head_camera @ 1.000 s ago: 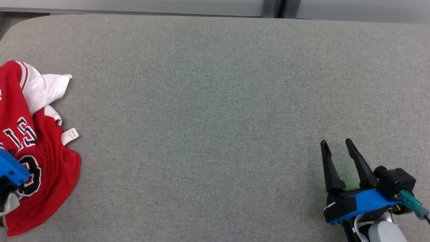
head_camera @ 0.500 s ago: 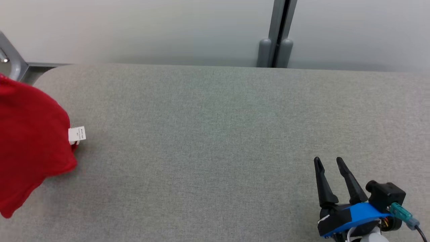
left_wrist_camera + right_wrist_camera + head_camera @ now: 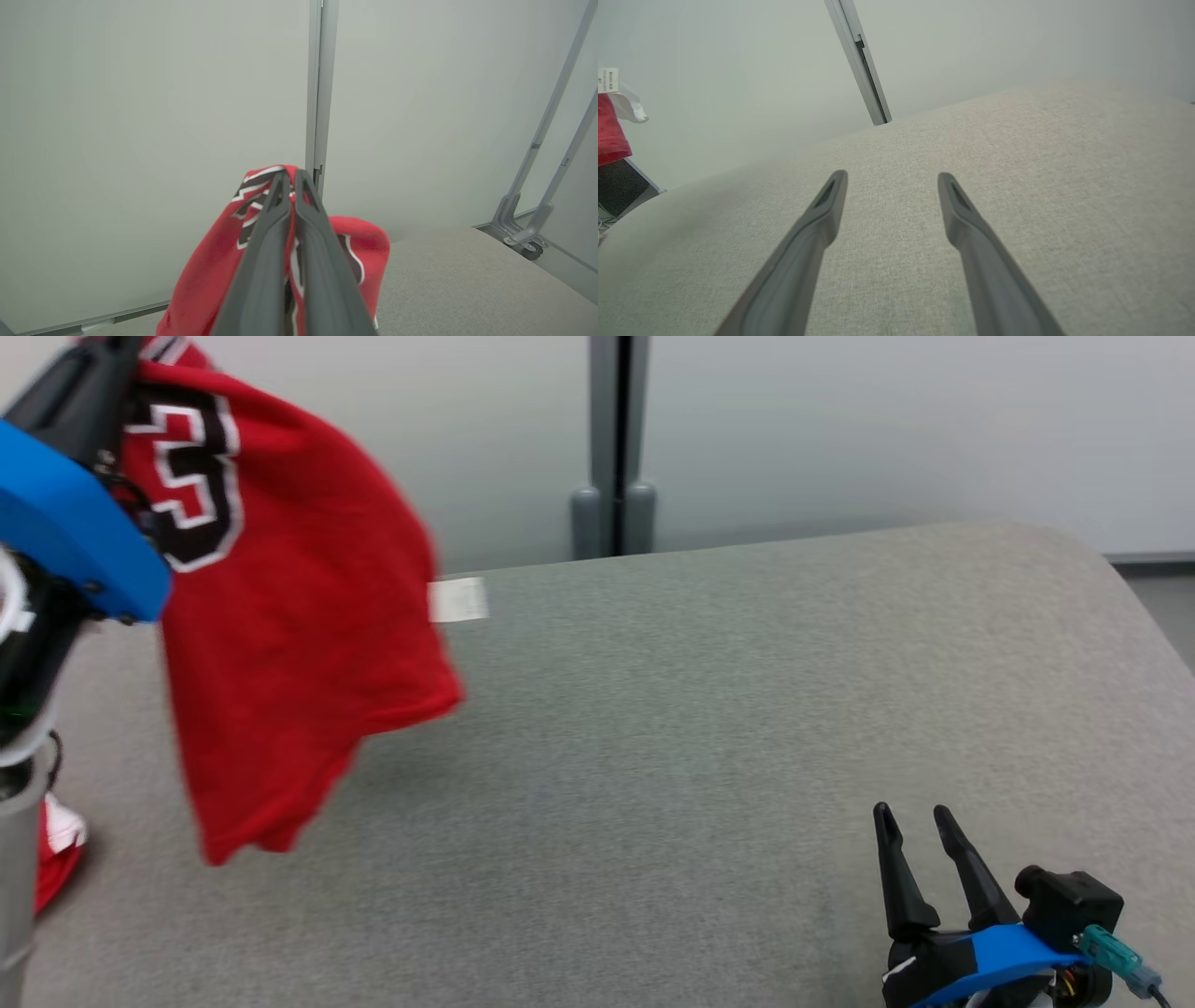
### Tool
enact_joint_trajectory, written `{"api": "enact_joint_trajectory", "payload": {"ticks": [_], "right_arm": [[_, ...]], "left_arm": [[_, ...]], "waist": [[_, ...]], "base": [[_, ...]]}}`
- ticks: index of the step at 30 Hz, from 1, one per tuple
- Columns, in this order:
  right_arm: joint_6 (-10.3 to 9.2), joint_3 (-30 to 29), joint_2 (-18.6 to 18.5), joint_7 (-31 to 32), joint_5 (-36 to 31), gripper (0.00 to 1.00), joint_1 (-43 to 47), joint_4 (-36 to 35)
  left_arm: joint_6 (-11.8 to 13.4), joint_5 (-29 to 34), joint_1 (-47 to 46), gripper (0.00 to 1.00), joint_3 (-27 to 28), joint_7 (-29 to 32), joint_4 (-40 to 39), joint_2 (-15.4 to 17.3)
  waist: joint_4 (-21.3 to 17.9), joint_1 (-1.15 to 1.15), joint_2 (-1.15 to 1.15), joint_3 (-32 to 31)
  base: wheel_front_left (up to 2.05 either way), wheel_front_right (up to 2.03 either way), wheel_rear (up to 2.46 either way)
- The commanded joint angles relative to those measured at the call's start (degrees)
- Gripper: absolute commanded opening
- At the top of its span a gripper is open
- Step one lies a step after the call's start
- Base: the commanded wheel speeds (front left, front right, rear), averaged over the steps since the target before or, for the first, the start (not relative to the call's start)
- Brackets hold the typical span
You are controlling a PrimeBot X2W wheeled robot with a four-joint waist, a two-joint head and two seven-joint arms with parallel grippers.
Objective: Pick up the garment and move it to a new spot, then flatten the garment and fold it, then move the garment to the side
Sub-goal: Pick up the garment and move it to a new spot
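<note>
Spreading table [image 3: 700, 709]: grey cloth top, left part hidden, near edge cut off by frame.
Wall [image 3: 840, 429]: pale panels, grey post [image 3: 613, 429] at the seam.
Garment [image 3: 299, 616]: red jersey, blurred, hanging above table's left side; top cut off, lettering partly covered.
Left gripper [image 3: 290, 177]: clenched on a red fold.
Right gripper [image 3: 910, 814]: fingers spread, released, low over table's near right.
Tag [image 3: 457, 599]: white, beside the red hem, print unreadable.

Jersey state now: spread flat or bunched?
Bunched, not spread: the jersey hangs crumpled from the shut left gripper, over the grey table.
</note>
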Motion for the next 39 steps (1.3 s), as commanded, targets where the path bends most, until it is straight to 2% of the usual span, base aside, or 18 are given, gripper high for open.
{"api": "enact_joint_trajectory", "payload": {"ticks": [1, 5, 11, 16, 20, 21, 22, 23, 24, 30, 35, 39], "right_arm": [[0.01, -0.2, -0.3, -0.3, -0.2, 1.00, -0.7, -0.2], [0.01, -0.1, -0.3, -0.4, 0.2, 1.00, -0.8, -0.1], [0.01, 0.5, -0.3, -0.4, 1.2, 1.00, -1.4, 0.2], [0.01, 1.1, -0.3, -0.5, 2.3, 1.00, -2.3, 0.4], [0.01, 1.7, -0.3, -0.5, 3.0, 1.00, -2.3, 0.3], [0.01, 1.9, -0.3, -0.5, 3.1, 1.00, -2.3, 0.2], [0.01, 1.9, -0.3, -0.5, 3.2, 1.00, -2.3, 0.2], [0.01, 1.8, -0.3, -0.5, 3.2, 1.00, -2.3, 0.3], [0.01, 1.6, -0.3, -0.5, 3.2, 1.00, -2.2, 0.3], [0.01, 0.5, -0.3, -0.5, 1.4, 1.00, -1.0, 0.2], [0.01, 0.1, -0.3, -0.5, 0.4, 1.00, 0.0, 0.0], [0.01, -0.4, -0.3, -0.2, -0.5, 1.00, 0.5, -0.3]], "left_arm": [[-0.4, 0.1, -0.9, 0.00, -0.9, -0.1, 0.0, -0.6], [-1.2, -0.5, -0.2, 0.00, -3.5, -1.1, 1.3, -3.4], [-2.5, 0.5, 2.4, 0.00, -7.0, -3.3, 5.1, -5.7], [-4.7, 2.0, 5.2, 0.00, -10.9, -5.8, 12.1, -7.1], [-5.2, 4.0, 8.6, 0.00, -13.8, -10.3, 19.5, -9.1], [-5.1, 4.6, 9.3, 0.11, -14.1, -11.8, 21.4, -9.5], [-4.9, 5.4, 9.9, 0.49, -14.5, -13.3, 23.2, -9.8], [-4.7, 5.8, 10.7, 0.96, -15.0, -14.9, 25.0, -10.3], [-4.3, 6.1, 11.6, 1.00, -15.3, -16.4, 26.7, -11.2], [-4.2, 6.1, 14.9, 1.00, -15.0, -28.8, 32.5, -15.8], [-6.2, 4.2, 18.6, 1.00, -14.4, -38.2, 32.7, -18.9], [-5.6, 3.9, 22.3, 1.00, -13.0, -45.7, 31.5, -20.1]], "waist": [[-1.7, 0.01, 0.00, -0.4], [-5.2, 0.01, 0.00, 0.8], [-9.5, 0.01, 0.00, 2.4], [-12.6, 0.01, 0.00, 4.1], [-14.2, 0.01, 0.00, 4.7], [-14.4, 0.01, 0.00, 4.7], [-14.5, 0.01, 0.00, 4.7], [-14.6, 0.01, 0.00, 4.7], [-14.4, 0.01, 0.00, 4.5], [-12.1, 0.01, 0.00, 2.8], [-8.7, 0.01, 0.00, 1.0], [-5.7, 0.01, 0.00, -0.4]], "base": [[0.00, 0.00, 0.00], [0.00, 0.00, 0.00], [0.00, 0.00, 0.00], [0.00, 0.00, 0.00], [0.00, 0.00, 0.00], [0.00, 0.00, 0.00], [0.00, 0.00, 0.00], [0.00, 0.00, 0.00], [0.00, 0.00, 0.00], [0.00, 0.00, 0.00], [0.00, 0.00, 0.00], [0.00, 0.00, 0.00]]}}
